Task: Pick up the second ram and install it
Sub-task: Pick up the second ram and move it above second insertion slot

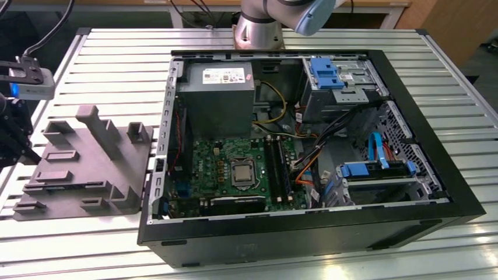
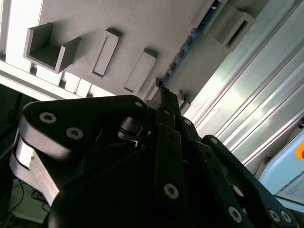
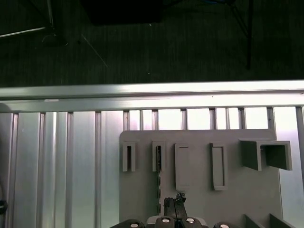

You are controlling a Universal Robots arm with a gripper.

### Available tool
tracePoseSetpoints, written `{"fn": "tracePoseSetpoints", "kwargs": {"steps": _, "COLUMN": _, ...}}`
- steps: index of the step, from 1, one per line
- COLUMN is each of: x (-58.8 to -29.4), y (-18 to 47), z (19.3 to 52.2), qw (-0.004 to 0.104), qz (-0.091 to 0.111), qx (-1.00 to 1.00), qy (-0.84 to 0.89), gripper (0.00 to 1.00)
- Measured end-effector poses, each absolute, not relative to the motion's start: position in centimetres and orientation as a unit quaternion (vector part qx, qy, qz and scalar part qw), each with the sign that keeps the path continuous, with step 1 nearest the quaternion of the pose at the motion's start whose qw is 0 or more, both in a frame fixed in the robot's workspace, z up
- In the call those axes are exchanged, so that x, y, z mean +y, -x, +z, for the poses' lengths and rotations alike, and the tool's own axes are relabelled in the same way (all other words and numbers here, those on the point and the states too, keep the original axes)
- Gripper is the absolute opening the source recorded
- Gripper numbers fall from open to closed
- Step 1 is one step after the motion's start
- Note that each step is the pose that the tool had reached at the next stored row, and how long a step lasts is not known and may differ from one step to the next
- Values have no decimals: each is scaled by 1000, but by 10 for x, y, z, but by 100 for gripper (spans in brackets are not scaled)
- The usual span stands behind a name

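Above grey fixture [image 3: 199, 204] | jaws pointing down | second ram [image 2: 189, 42] just beside

A robotics lab, shown by the slatted aluminium table [image 1: 116, 64], opened computer case [image 1: 311, 236] and robot arm [image 1: 260, 29].

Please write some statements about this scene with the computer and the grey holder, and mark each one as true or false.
1. The computer case lies open on the slatted table. True.
2. The grey holder lies at the exterior view's right of the case. False: it lies at the left.
3. A memory stick stands in the grey holder. True.
4. The gripper is inside the case. False: it hangs over the holder, near the memory stick.
5. A fan covers the processor. False: it is bare.
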State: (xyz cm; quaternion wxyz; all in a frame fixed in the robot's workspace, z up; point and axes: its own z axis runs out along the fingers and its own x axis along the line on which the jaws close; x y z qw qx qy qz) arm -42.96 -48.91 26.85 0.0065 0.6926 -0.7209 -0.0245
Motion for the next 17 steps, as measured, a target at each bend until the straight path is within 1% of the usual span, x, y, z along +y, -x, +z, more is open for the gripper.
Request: {"fn": "tracePoseSetpoints", "kwargs": {"steps": 17, "x": -489, "y": 430, "z": 259, "qw": 7, "qz": -24, "qx": -721, "qy": -693, "gripper": 11}}
